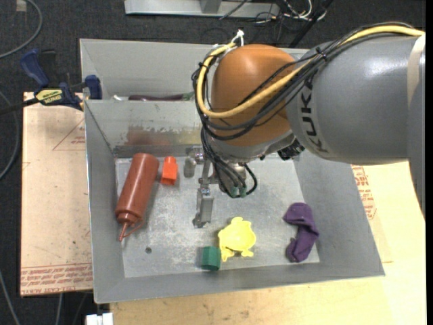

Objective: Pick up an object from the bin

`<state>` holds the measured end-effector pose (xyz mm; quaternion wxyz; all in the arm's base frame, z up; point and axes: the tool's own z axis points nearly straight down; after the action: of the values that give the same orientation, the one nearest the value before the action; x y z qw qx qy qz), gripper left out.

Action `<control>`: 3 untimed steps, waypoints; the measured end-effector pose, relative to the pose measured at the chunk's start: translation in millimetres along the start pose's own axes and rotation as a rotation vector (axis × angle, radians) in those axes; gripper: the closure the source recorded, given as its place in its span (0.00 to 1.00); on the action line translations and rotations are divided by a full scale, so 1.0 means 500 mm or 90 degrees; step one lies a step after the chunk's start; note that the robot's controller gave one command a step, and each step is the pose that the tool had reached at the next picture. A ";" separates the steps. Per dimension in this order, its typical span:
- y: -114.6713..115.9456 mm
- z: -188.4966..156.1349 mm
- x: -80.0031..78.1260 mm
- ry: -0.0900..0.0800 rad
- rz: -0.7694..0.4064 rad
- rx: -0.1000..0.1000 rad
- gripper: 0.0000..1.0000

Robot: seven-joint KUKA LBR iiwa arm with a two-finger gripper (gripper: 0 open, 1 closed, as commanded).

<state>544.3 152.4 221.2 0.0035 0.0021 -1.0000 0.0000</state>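
Observation:
My gripper [216,203] hangs under the orange wrist cover over the middle of the bin floor, open, with nothing between its fingers. One metal finger [201,210] reaches down close to the floor. A yellow crumpled thing [237,237] lies just below and right of it. A small green block [210,258] sits by the front wall. A small orange block [169,170] stands to the gripper's left, and beside that lies a red-brown squeeze bottle [137,189], nozzle toward the front.
A purple cloth-like thing [300,230] lies at the right of the bin floor. The arm and its cables cover the bin's back right part. Bare floor shows between the bottle and the gripper.

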 end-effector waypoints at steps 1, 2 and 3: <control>-0.002 -0.009 -0.003 -0.005 0.002 -0.001 0.00; 0.078 0.057 -0.116 -0.009 0.016 -0.003 0.00; 0.098 0.189 -0.093 -0.006 -0.059 -0.001 0.00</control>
<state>590.0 201.5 126.2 -0.0008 0.0481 -0.9988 -0.0011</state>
